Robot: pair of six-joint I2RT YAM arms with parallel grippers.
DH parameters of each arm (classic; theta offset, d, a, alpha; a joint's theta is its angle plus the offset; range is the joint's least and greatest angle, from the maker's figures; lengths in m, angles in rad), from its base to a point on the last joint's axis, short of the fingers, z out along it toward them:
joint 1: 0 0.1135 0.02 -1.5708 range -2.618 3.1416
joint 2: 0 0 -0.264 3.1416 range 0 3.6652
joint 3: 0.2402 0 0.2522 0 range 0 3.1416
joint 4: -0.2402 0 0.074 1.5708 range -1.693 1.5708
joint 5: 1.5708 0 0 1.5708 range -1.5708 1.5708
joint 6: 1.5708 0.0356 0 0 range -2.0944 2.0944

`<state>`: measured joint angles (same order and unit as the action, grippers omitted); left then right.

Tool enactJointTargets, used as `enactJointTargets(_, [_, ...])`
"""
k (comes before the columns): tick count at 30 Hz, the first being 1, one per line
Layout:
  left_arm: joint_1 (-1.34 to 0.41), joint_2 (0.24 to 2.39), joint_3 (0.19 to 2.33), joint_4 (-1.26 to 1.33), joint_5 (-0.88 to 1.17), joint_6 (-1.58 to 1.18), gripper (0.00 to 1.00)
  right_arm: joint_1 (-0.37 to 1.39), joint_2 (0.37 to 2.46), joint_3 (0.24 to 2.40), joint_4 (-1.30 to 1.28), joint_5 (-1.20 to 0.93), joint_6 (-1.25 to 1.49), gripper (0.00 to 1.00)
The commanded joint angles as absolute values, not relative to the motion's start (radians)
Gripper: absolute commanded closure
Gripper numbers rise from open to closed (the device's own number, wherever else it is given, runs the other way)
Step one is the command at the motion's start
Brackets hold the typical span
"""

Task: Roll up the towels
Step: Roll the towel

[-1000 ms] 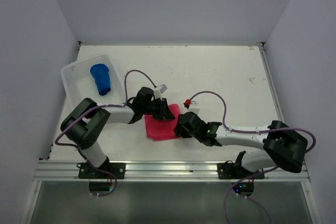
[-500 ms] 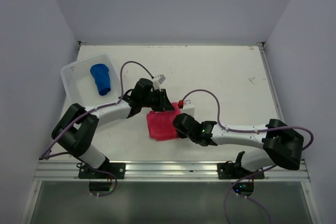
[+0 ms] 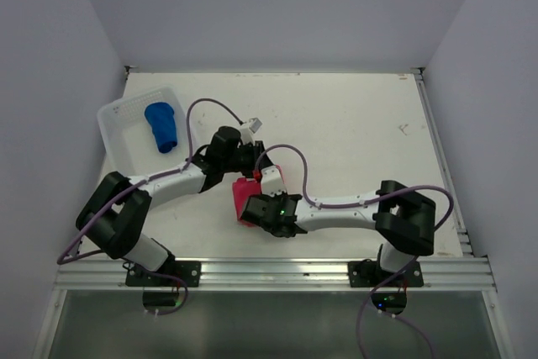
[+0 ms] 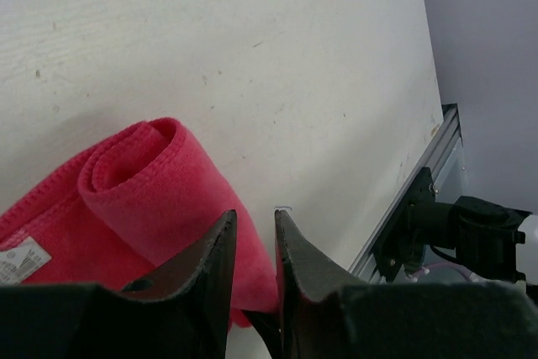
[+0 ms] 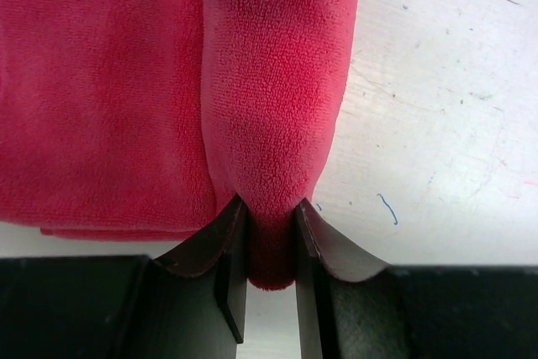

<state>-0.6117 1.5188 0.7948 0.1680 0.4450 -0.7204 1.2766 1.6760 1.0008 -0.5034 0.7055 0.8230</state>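
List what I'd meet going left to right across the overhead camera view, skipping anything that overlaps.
White basket holding the blue towel → pink towel → right arm's shoulder joint.

The pink-red terry cloth towel [image 5: 269, 81] is soft and matt, and its fine looped pile shows plainly on the rolled part. A small white label [image 4: 21, 256] sewn to that towel looks flatter and smoother. The right gripper [image 5: 267, 205] has black fingers [image 5: 210, 245] of smooth hard plastic with a dull sheen. Under the towel, the white table top [image 3: 353, 124] is matt and faintly grainy, with small scuffs and pen marks. Well left of the towel, the royal blue cloth towel [image 3: 160, 126] looks equally fuzzy and matt. It lies in a white slotted plastic basket [image 3: 126, 108] that is smooth and slightly glossy. On the towel's near side, a silver metal rail [image 3: 277, 273] has a brushed shine.
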Motion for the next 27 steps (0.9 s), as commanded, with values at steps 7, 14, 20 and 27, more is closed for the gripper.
enactJointTargets(7, [-0.646,1.531,0.666,0.295,0.476,-0.758,0.73,1.331,1.85,1.196,-0.776,0.854,0.902,0.86])
enactJointTargets(14, [-0.644,1.552,0.612,0.253,0.422,-0.693,0.73,1.331,1.821,1.184,-0.73,0.827,0.874,0.7])
enactJointTargets(20, [-0.632,1.559,0.569,0.259,0.402,-0.687,0.74,1.328,1.755,1.167,-0.706,0.804,0.861,0.57])
enactJointTargets(27, [-0.62,1.526,0.555,0.238,0.391,-0.678,0.74,1.295,1.54,1.039,-0.553,0.704,0.851,0.45])
